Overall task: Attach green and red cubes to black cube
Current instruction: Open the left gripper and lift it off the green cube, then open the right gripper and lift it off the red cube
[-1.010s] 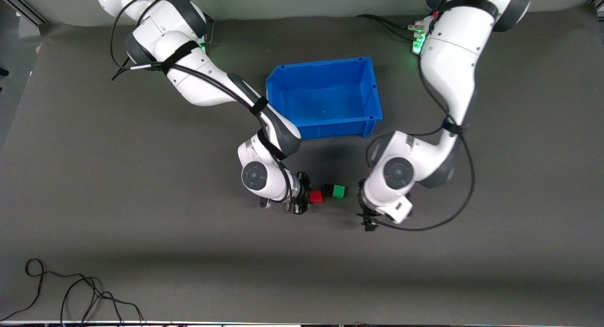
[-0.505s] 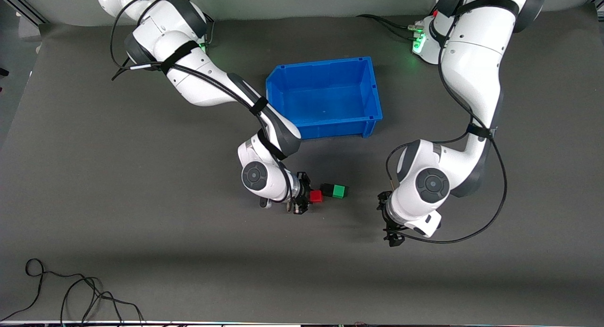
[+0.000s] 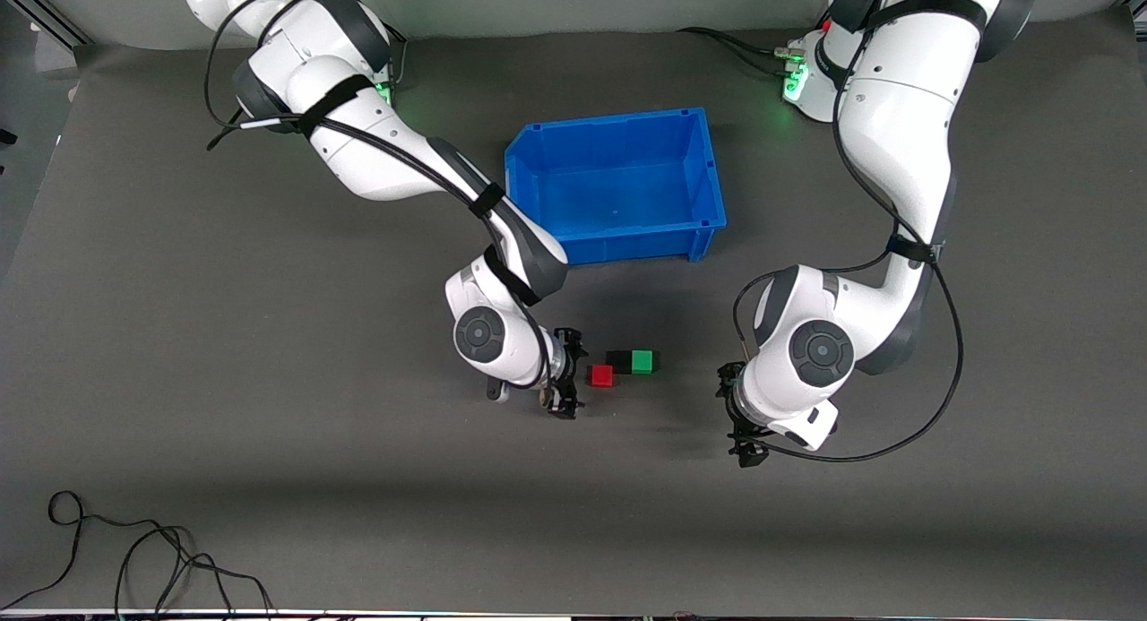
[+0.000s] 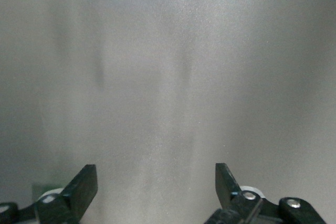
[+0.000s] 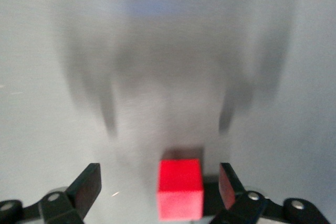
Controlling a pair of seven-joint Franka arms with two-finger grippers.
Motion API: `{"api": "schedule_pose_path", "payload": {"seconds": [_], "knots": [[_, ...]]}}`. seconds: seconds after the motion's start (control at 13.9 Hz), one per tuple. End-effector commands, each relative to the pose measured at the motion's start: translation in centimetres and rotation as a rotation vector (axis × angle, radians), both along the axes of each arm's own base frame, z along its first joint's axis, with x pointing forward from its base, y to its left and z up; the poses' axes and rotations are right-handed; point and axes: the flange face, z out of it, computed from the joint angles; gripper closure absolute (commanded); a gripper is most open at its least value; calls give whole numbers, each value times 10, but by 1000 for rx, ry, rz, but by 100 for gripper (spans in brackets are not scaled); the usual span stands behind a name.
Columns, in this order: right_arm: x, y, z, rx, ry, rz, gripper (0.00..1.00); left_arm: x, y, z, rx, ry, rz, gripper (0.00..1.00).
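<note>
Green cube (image 3: 642, 361) and black cube (image 3: 619, 358) touching, row's long axis running toward either arm's end. Red cube (image 3: 600, 375) just beside black cube, free between spread fingers of right gripper (image 3: 564, 397). Left gripper (image 3: 746, 445) spread over bare mat (image 3: 269, 478), well apart from cubes.

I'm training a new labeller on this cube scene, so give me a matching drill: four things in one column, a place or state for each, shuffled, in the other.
1. red cube
2. green cube
3. left gripper
4. bin

A. touching the black cube
B. open over bare mat
C. between the open right gripper's fingers
D. farthest from the front camera

Pairs: 1-C, 2-A, 3-B, 4-D
</note>
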Motion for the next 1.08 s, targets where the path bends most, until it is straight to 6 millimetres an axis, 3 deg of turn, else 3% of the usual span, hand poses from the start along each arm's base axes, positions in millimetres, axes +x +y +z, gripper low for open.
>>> {"api": "schedule_pose_path", "payload": {"seconds": [0.0, 0.22, 0.43, 0.65, 0.79, 1.01], "knots": [[15, -22, 49, -23, -37, 9, 0, 4, 2, 11, 22, 2, -23, 1], [20, -44, 85, -70, -76, 135, 0, 20, 30, 44, 42, 10, -104, 1], [18, -64, 119, -111, -61, 202, 0, 32, 82, 89, 65, 23, -252, 1], [18, -101, 161, -165, -74, 349, 0, 25, 149, 136, 81, 80, -425, 0], [22, -134, 183, -177, -101, 569, 0, 18, 195, 158, 78, 124, -547, 0], [3, -182, 213, -175, -96, 783, 0, 3, 239, 191, 59, 152, -741, 0]]}}
